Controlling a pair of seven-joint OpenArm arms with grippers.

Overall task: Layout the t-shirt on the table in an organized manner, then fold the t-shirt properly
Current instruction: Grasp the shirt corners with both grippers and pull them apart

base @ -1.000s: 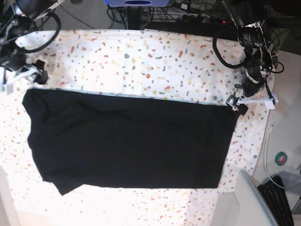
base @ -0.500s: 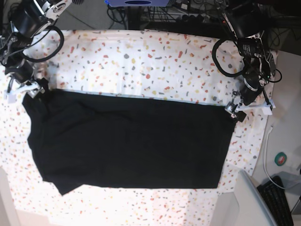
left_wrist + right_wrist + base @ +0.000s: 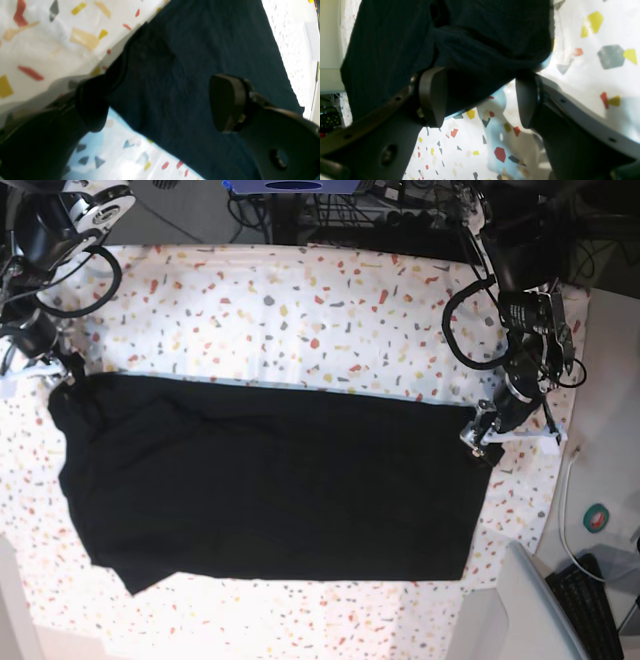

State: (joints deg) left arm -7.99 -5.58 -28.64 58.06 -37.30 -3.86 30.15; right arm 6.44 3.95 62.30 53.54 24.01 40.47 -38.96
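Note:
The black t-shirt [image 3: 270, 480] lies as a wide flat rectangle on the speckled table [image 3: 300, 310]. My left gripper [image 3: 487, 435] sits at the shirt's far right corner. In the left wrist view the left gripper [image 3: 160, 106] is open, its fingers [image 3: 227, 102] straddling the t-shirt [image 3: 200, 45] edge. My right gripper [image 3: 52, 375] is at the shirt's far left corner. In the right wrist view the right gripper [image 3: 480, 100] is open too, with a bunched corner of the t-shirt [image 3: 482, 30] between its wide-apart pads [image 3: 432, 97].
A plain grey side surface [image 3: 610, 470] runs along the right, carrying a cable, a round green and red object [image 3: 598, 518] and a keyboard [image 3: 592, 610]. A grey box corner [image 3: 520, 610] juts in at the near right. Cables hang behind the table.
Both grippers have come down onto the shirt's far corners. The shirt's far right corner has shifted slightly to the left.

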